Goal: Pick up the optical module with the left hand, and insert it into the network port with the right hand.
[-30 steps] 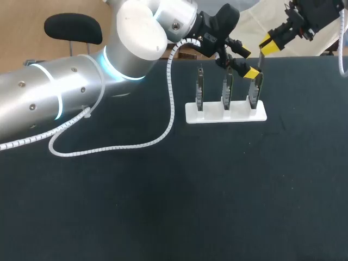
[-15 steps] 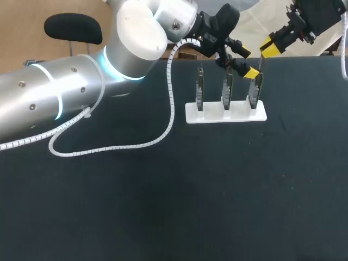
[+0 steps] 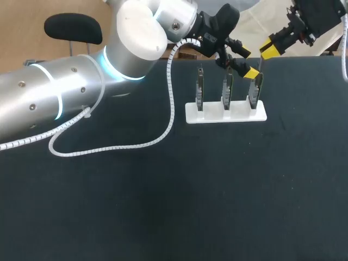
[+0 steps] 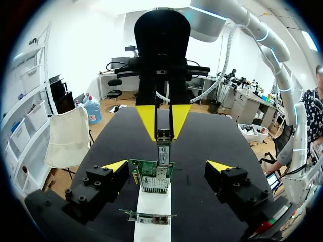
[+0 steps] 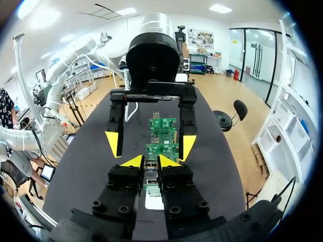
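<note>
The right gripper (image 4: 163,135) pinches the optical module (image 4: 163,151) below its tips, over the network port (image 4: 160,170), with the left gripper (image 4: 167,166) spread wide alongside; any tilt, hard to judge here, could jam it.

No legible print, apparently, on the circuit boards (image 4: 152,177).

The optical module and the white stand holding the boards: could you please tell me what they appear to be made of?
The optical module looks like bare metal: grey with a dull sheen, probably a thin sheet-metal shell. The white stand looks like matt plastic: evenly white, with no glare or grain, though a painted material cannot be ruled out.
</note>
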Robot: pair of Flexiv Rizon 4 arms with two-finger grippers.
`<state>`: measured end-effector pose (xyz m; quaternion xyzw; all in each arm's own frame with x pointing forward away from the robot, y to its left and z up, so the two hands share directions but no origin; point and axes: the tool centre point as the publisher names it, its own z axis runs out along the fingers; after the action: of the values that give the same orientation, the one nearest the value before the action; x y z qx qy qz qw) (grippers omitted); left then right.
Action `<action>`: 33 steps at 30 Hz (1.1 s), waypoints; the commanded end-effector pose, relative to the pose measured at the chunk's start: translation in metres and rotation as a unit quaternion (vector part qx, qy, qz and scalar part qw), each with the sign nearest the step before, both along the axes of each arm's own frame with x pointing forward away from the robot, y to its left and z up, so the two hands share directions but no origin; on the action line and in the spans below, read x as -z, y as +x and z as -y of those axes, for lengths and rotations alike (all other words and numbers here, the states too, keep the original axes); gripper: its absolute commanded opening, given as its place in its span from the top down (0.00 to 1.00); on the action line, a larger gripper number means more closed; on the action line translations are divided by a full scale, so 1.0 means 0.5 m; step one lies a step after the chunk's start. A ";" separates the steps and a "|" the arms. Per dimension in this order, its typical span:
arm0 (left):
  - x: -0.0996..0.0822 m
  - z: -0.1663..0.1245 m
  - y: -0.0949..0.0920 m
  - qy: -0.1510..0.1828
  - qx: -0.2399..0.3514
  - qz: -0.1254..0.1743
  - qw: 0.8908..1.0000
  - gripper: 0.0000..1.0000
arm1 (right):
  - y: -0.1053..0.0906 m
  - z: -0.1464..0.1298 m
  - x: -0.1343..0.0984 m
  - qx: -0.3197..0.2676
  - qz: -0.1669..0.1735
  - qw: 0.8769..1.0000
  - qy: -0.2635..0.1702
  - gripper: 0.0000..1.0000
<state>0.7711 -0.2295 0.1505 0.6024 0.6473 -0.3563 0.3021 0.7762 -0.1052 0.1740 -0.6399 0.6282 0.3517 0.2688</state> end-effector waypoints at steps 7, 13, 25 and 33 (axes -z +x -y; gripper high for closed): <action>-0.001 0.002 0.003 0.002 0.001 -0.001 1.000 0.00 | 0.003 0.000 0.004 0.006 0.004 1.000 -0.003 1.00; -0.001 0.002 0.003 0.002 0.001 -0.001 1.000 0.00 | 0.001 -0.001 0.008 0.006 0.001 1.000 -0.003 1.00; -0.001 0.002 0.003 0.002 0.001 -0.001 1.000 0.00 | -0.001 0.000 0.004 0.006 0.003 1.000 -0.001 1.00; -0.001 0.002 0.003 0.002 0.001 -0.001 1.000 0.00 | 0.000 0.004 -0.010 0.012 0.017 1.000 0.002 1.00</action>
<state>0.7711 -0.2295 0.1505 0.6024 0.6473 -0.3563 0.3021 0.7823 -0.1069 0.1783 -0.6398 0.6283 0.3433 0.2792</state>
